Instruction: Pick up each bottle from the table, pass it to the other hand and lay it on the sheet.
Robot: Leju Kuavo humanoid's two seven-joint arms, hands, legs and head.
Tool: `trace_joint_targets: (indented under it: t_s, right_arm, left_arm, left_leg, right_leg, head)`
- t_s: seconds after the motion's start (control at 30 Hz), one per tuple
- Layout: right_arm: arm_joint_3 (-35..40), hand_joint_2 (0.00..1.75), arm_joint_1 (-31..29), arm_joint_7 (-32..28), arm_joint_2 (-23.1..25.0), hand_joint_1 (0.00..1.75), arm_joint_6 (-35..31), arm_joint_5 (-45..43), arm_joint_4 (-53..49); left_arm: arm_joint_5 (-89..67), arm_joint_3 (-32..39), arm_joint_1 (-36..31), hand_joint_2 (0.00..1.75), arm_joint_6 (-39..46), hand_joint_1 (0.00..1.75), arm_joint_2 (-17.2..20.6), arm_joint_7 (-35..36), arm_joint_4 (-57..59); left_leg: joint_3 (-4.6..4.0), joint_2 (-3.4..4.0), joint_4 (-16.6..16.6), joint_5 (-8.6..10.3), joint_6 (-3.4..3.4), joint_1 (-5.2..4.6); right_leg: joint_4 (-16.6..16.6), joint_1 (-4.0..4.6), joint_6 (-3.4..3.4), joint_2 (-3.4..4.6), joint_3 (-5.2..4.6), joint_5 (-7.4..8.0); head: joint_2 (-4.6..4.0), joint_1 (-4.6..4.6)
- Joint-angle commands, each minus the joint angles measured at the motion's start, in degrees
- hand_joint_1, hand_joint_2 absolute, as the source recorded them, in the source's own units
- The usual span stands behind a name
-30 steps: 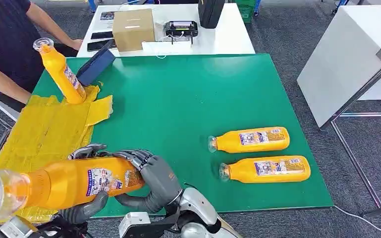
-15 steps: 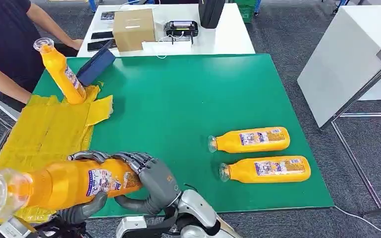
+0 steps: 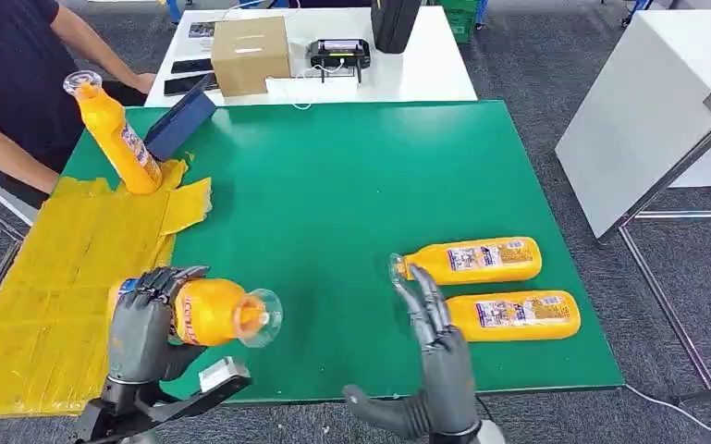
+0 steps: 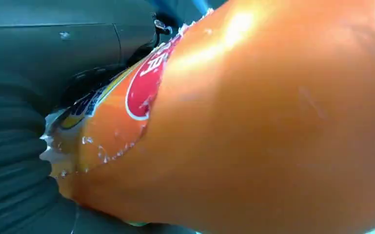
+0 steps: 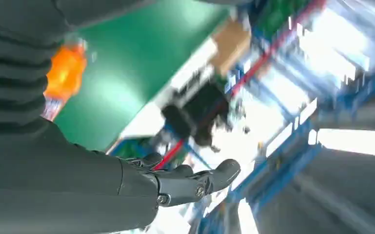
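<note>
Green table (image 3: 351, 185), sheet (image 3: 65, 277) at left: left hand (image 3: 143, 324) grasping bottle (image 3: 213, 312), right hand (image 3: 439, 356) released; lower flat onto sheet before letting go.

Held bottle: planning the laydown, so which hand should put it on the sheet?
Left. The left hand already grips the bottle beside the yellow sheet; the right hand is open.

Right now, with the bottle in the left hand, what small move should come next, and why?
Probably swing the left hand a little outward and lower the bottle onto the yellow sheet. The left hand alone grips it, the right hand is open and apart, and the bottle hangs at the sheet's edge.
</note>
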Motion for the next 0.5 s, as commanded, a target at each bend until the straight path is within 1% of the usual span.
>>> trace_joint_targets:
  t_s: [0.03, 0.07, 0.1, 0.13, 0.17, 0.2, 0.27, 0.3, 0.33, 0.37, 0.4, 0.43, 0.47, 0.5]
  right_arm:
    - [-6.32, 1.75, 9.27, 0.64, -6.45, 0.00, -0.74, -2.25, -11.22]
    - [-7.45, 1.75, 10.08, 1.92, -7.05, 0.00, 0.03, 0.01, -11.25]
    - [-8.02, 1.75, 10.55, 2.56, -7.35, 0.00, 0.01, 0.88, -11.37]
    - [-8.28, 1.75, 10.75, 2.76, -7.68, 0.00, 0.04, 0.96, -11.39]
    - [-9.49, 1.75, 11.39, 4.12, -7.56, 0.00, 0.02, 4.26, -11.16]
    - [-9.58, 1.75, 11.51, 4.30, -7.69, 0.00, -0.15, 4.47, -11.28]
    - [-9.42, 1.75, 11.46, 4.46, -8.03, 0.00, -0.14, 4.19, -11.28]
    - [-9.40, 1.75, 11.36, 4.59, -8.05, 0.00, -0.06, 3.87, -11.22]
    - [-9.33, 1.75, 11.41, 5.11, -8.80, 0.00, 0.66, 2.90, -11.04]
    - [-9.51, 1.75, 11.53, 5.37, -9.16, 0.00, 0.85, 1.84, -11.02]
    - [-9.99, 1.75, 11.66, 5.40, -9.65, 0.00, 0.87, 1.33, -10.89]
    - [-10.62, 1.75, 11.90, 5.38, -9.65, 0.00, 0.60, 1.04, -10.71]
    - [-11.14, 1.75, 12.00, 5.30, -9.92, 0.00, 0.84, 0.43, -10.66]
    - [-11.79, 1.75, 12.22, 5.40, -10.01, 0.00, 1.14, 0.28, -10.55]
  left_arm:
    - [-7.32, -16.52, -10.64, 1.75, -2.22, 1.75, 19.65, 25.06, 22.99]
    - [-7.32, -16.91, -11.51, 1.75, -3.47, 1.75, 20.36, 26.21, 25.53]
    - [-7.32, -18.10, -12.22, 1.75, -4.63, 1.75, 21.35, 27.09, 27.12]
    - [-7.32, -17.70, -12.36, 1.75, -4.34, 1.75, 21.52, 27.12, 28.52]
    - [-7.32, -17.55, -13.03, 1.75, -7.71, 1.75, 21.68, 28.01, 30.79]
    - [-7.32, -17.25, -13.23, 1.75, -7.09, 1.75, 21.60, 27.70, 31.70]
    - [-7.32, -17.66, -13.92, 1.75, -6.67, 1.75, 22.02, 27.99, 33.37]
    - [-7.32, -17.75, -13.97, 1.75, -6.89, 1.75, 22.03, 27.92, 33.62]
    - [-7.32, -15.39, -13.63, 1.75, -8.27, 1.75, 21.30, 27.62, 34.69]
    - [-7.32, -13.42, -13.36, 1.75, -7.92, 1.75, 20.89, 26.61, 35.57]
    - [-7.32, -11.14, -13.08, 1.75, -7.85, 1.75, 20.83, 25.38, 36.45]
    - [-7.32, -10.58, -13.22, 1.75, -8.29, 1.66, 21.42, 25.95, 37.41]
    - [-7.32, -10.00, -13.29, 1.75, -8.46, 0.00, 21.73, 26.00, 38.34]
    - [-7.32, -11.04, -13.69, 1.75, -9.73, 0.00, 22.57, 27.06, 39.44]
  left_leg:
    - [0.23, -0.43, -0.14, 0.05, -0.05, -0.02]
    - [0.37, -0.48, -0.15, 0.01, -0.10, 0.05]
    - [0.25, -0.22, -0.14, 0.03, -0.07, 0.02]
    - [0.40, -0.28, -0.16, -0.02, -0.11, 0.06]
    - [0.32, -0.19, -0.14, 0.00, -0.08, 0.04]
    - [0.42, -0.31, -0.14, -0.03, -0.09, 0.06]
    - [0.29, -0.16, -0.10, 0.00, -0.05, 0.10]
    - [0.35, -0.13, -0.09, -0.05, -0.06, 0.12]
    - [0.23, -0.02, -0.06, -0.03, -0.07, 0.12]
    - [0.37, -0.01, -0.05, -0.11, -0.09, 0.15]
    - [0.30, 0.03, -0.08, -0.05, -0.08, 0.09]
    - [0.40, 0.00, -0.07, -0.11, -0.10, 0.11]
    - [0.36, 0.05, -0.08, -0.07, -0.09, 0.10]
    - [0.23, 0.09, -0.07, -0.03, -0.08, 0.06]
  right_leg:
    - [-0.07, -0.06, -0.06, -0.22, 0.27, -0.10]
    - [-0.11, 0.00, -0.12, -0.15, 0.44, -0.14]
    - [-0.08, -0.01, -0.08, -0.04, 0.26, -0.06]
    - [-0.12, 0.04, -0.13, 0.01, 0.45, -0.11]
    - [-0.10, 0.07, -0.09, 0.00, 0.36, -0.07]
    - [-0.13, 0.08, -0.10, -0.02, 0.50, -0.12]
    - [-0.07, 0.07, -0.06, 0.03, 0.31, -0.08]
    - [-0.09, 0.08, -0.08, 0.13, 0.39, -0.10]
    - [-0.06, 0.10, -0.07, 0.17, 0.25, -0.05]
    - [-0.07, 0.11, -0.11, 0.26, 0.40, -0.10]
    - [-0.06, 0.06, -0.08, 0.21, 0.30, -0.06]
    - [-0.08, 0.07, -0.12, 0.27, 0.43, -0.12]
    - [-0.09, 0.05, -0.10, 0.26, 0.37, -0.07]
    - [-0.05, 0.03, -0.08, 0.22, 0.24, -0.03]
  head:
    - [0.00, 0.02]
    - [0.00, 0.00]
    - [0.00, -0.02]
    - [0.00, -0.04]
    - [0.00, -0.02]
    - [0.00, -0.02]
    - [0.00, 0.02]
    - [0.00, 0.00]
    - [0.00, 0.00]
    - [0.00, 0.00]
    - [0.00, 0.00]
    - [0.00, 0.00]
    - [0.00, 0.00]
    - [0.00, 0.00]
